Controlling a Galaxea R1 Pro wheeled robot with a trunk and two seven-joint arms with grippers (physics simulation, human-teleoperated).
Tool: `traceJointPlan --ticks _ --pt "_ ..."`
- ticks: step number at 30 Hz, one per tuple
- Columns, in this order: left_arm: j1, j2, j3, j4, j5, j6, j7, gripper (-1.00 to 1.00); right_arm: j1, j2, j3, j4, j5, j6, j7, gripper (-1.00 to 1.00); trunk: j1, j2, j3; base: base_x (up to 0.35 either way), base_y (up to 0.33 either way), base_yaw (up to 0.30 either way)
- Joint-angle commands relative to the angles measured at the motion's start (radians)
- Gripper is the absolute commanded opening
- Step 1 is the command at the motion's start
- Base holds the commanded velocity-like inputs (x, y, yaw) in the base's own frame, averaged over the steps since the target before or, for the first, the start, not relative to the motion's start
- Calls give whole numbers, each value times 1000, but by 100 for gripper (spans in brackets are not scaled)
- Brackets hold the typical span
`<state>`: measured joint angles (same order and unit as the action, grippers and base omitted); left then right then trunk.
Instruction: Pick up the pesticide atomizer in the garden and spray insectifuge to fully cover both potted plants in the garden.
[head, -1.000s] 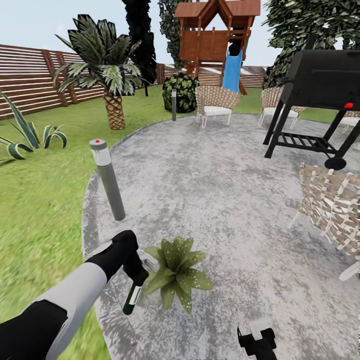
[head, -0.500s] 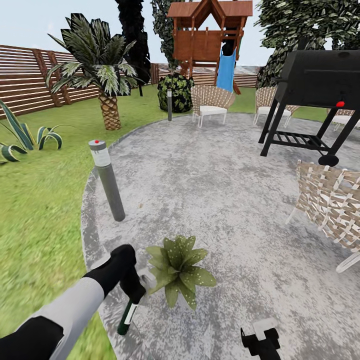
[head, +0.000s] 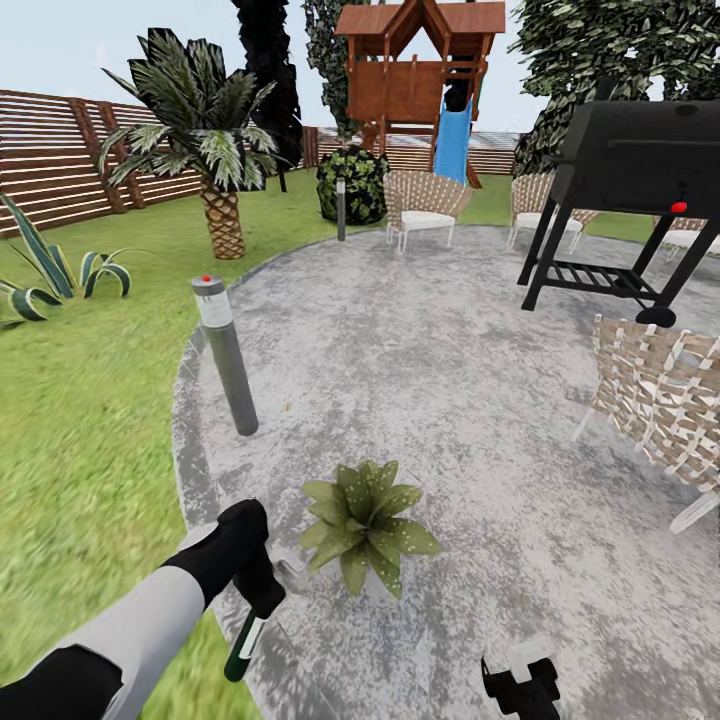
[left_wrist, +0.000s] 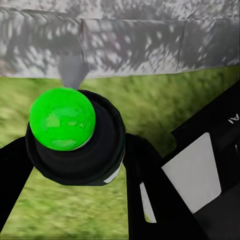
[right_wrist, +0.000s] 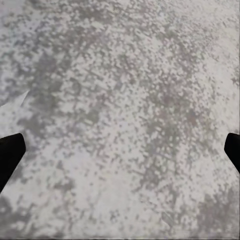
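left gripper clamps the pesticide atomizer, now pulled back from the potted plant; nozzle off target.

Under me spreads the round grey stone patio, ringed by lawn. A potted plant sits on it near its left edge, beside a bollard light. Wicker chairs and a black grill stand toward its right and far edges.
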<state>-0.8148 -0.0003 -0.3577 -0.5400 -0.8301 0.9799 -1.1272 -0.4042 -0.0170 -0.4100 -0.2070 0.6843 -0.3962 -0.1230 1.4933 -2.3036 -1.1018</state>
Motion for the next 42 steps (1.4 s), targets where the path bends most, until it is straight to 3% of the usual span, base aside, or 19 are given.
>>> traceJointPlan --ticks 1,7,12,22,42 --pt "0 -1 -1 -2 -11 5 -10 -100 -1 0 -6 1 11 -4 -4 100 -1 0 -1 -130 107 0" --pt "31 4 7 -2 -10 6 -7 -100 -1 1 -6 3 11 -4 -4 100 -1 0 -1 -28 23 0" --pt "18 7 9 -13 -10 9 -9 -100 -1 0 -6 3 11 -4 -4 100 -1 0 -1 0 0 -42" --pt "26 18 8 0 -11 4 -5 -100 -1 1 -6 3 11 -4 -4 100 -1 0 -1 0 0 -257" --pt "35 19 11 0 -11 2 -4 -100 -1 0 -7 24 9 -4 -4 100 -1 0 -1 -48 38 -6"
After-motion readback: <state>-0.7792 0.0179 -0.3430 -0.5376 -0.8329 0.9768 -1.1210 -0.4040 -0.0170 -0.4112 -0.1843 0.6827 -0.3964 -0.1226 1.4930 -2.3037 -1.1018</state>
